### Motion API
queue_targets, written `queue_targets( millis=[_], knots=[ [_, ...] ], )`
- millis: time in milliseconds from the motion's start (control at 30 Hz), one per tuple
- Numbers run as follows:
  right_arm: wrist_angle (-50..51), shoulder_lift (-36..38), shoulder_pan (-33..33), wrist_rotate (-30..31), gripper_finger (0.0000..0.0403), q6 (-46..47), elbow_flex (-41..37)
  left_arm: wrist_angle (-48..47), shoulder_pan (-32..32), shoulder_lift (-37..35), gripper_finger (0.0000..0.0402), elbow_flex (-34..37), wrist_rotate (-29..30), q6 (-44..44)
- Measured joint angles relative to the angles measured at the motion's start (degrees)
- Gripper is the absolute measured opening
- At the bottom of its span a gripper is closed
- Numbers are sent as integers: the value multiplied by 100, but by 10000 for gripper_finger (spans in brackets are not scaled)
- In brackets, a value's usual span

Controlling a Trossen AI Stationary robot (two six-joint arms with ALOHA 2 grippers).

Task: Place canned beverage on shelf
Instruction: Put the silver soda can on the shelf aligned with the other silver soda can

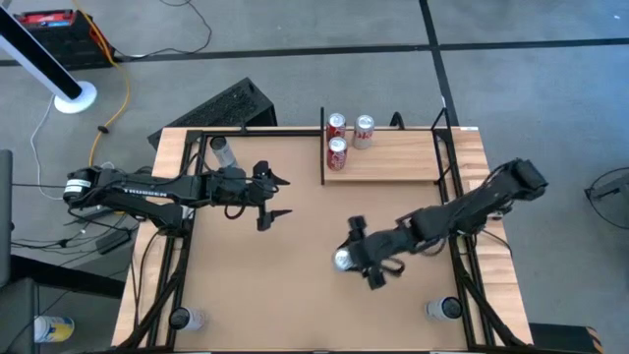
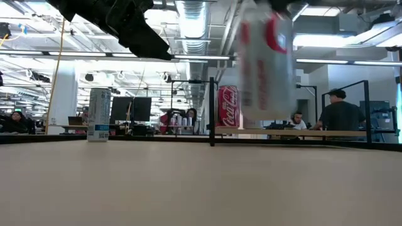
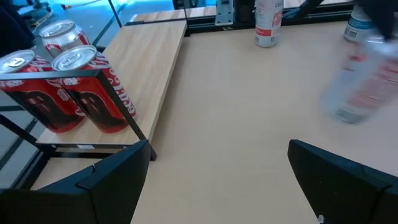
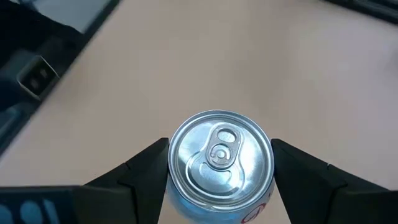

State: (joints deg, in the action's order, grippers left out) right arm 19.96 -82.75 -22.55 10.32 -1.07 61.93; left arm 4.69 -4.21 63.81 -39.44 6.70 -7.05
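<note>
One more can on its way to the shelf, not there yet

Closest in, the right gripper (image 4: 219, 163) has its fingers clamped on either side of a silver can (image 4: 220, 157), and in the low view that can looks lifted off the table (image 1: 295, 236), so I'd say it's picked up but the carry and set-down are still to do. The left gripper (image 1: 270, 197) just hangs over the table with its fingers spread, holding nothing. Farther back, the shelf (image 1: 393, 157) already carries three cans (image 1: 337, 152), two red and one pale. Count so far: one can in the grip, three shelved, plus one tall pale can (image 1: 222, 150) standing on the table's far left and two more cans at the near corners.
</note>
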Motion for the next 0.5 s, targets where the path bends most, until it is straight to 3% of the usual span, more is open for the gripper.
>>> queue_targets(
  millis=[167, 333, 500],
  knots=[
    [-19, 1410, 628, 24, 273, -108, -1091, 109, -133, 0, 367, 0, 0, -2],
    [121, 2673, 1792, -28, 273, -812, -1876, 273, -350, 0, 367, 0, 0, -2],
    [33, 3181, 3381, -955, 273, -1558, -2044, 293, -542, -2, 367, 0, 7, 36]
  ],
)
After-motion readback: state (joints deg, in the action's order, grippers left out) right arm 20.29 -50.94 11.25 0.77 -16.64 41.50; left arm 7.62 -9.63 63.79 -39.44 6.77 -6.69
